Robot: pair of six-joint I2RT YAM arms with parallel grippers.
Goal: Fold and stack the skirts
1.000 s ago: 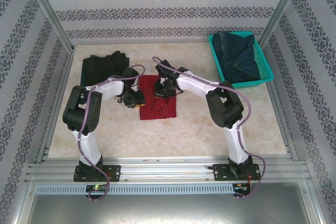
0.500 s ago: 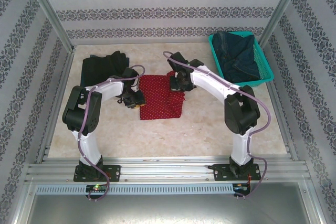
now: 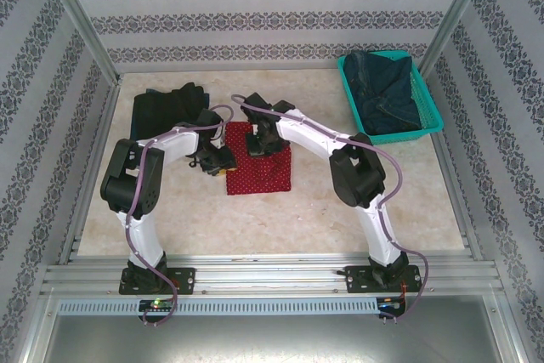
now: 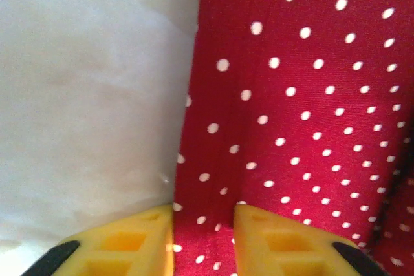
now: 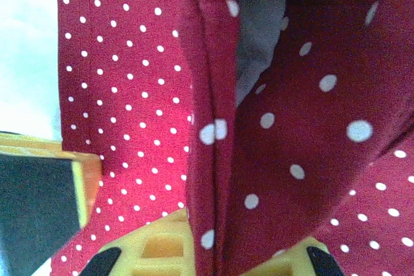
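Watching the overhead feed, I see the black skirt [image 3: 166, 110] at the far left of the table [image 3: 297, 218], lying folded in a dark heap near the back corner. Just to its right my left arm curls inward, and the left gripper [image 3: 217, 159] sits low at the left edge of the red skirt [image 3: 259, 176]. On the left wrist camera its yellow fingers [image 4: 123, 247] stand partly apart, with the skirt's dotted edge running into the gap between them. The cloth lies flat against the pale tabletop there and I see no pinch on it, so I read that gripper as loosely open and gripping nothing. The red skirt itself lies near the middle of the table, between the two arms, a rough rectangle with its long side running away from me. On its far half sits the right gripper [image 3: 257, 144], pointing down into the cloth. On the right wrist camera its jaws are closed tight on a raised fold of the red dotted fabric. The fold stands up out of the fingertips [image 5: 162, 247] in a ridge, with a grey patch showing in its opening. Well apart, at the far right corner, the teal basket [image 3: 404, 135] holds the denim skirts [image 3: 387, 91], crumpled together so that I cannot tell one from the other.
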